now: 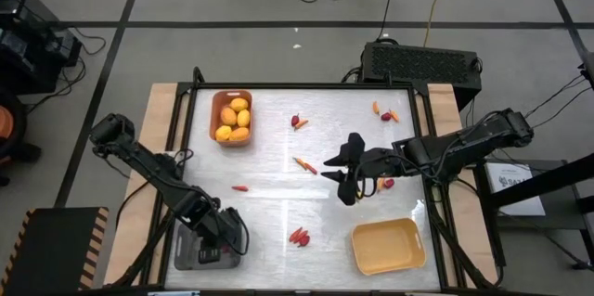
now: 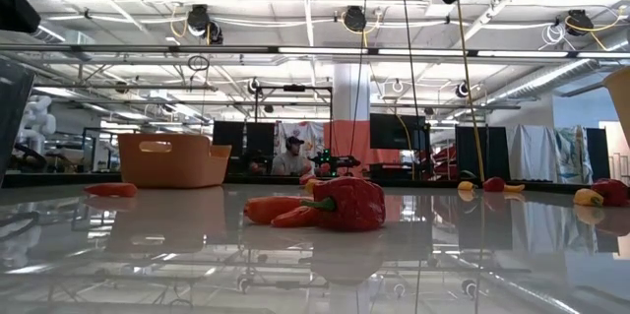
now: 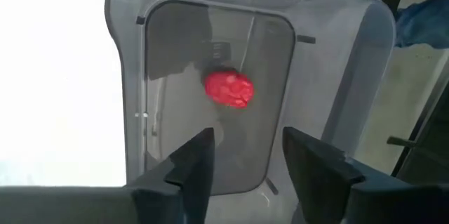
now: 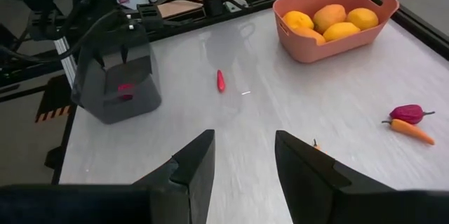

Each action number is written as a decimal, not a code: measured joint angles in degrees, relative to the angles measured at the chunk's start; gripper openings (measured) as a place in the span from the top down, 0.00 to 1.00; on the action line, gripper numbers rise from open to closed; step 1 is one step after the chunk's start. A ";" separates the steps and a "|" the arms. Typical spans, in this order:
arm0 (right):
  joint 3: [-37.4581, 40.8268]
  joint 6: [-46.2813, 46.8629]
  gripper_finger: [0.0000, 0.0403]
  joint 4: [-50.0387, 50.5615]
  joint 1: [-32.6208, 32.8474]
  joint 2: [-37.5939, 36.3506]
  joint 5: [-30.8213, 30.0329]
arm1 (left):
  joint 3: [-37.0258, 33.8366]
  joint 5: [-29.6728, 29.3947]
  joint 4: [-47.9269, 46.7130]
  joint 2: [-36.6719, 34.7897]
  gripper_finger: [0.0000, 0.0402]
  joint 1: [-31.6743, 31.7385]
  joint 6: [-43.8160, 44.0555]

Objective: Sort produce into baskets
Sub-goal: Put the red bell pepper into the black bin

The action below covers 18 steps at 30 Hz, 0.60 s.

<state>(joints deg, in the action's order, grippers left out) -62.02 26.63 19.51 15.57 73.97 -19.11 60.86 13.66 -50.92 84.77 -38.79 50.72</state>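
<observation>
The left gripper [image 3: 242, 164] hangs over the grey basket [image 1: 206, 250], jaws parted and empty, hiding most of it from above; one red chilli [image 3: 229, 88] lies inside. The right gripper [image 4: 242, 157] hovers mid-table [image 1: 269, 194], jaws apart. Mangoes [image 1: 233, 119] fill the orange-brown basket [image 1: 215, 115].

Both arms are dark, near-black, built of slim tubular links joined by bulkier rounded joint housings. The left arm [image 1: 158, 171] has a chunky block-like shoulder joint at its outer end and a thin dark cable looping beside its wrist. The right arm [image 1: 464, 146] appears to carry a similar cable along its forearm, though that is hard to make out from above. The left gripper [image 3: 245, 164] and the right gripper [image 4: 242, 164] each have two matte black fingers, flat-faced, angular, with bevelled edges.
</observation>
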 joint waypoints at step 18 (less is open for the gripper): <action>0.00 6.98 0.65 0.09 0.52 0.00 2.97 | 0.00 8.49 6.90 -0.02 0.52 8.46 -7.19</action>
<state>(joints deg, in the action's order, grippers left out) -62.02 33.61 19.59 16.08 73.97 -16.14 60.86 22.15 -44.01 84.75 -30.33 43.53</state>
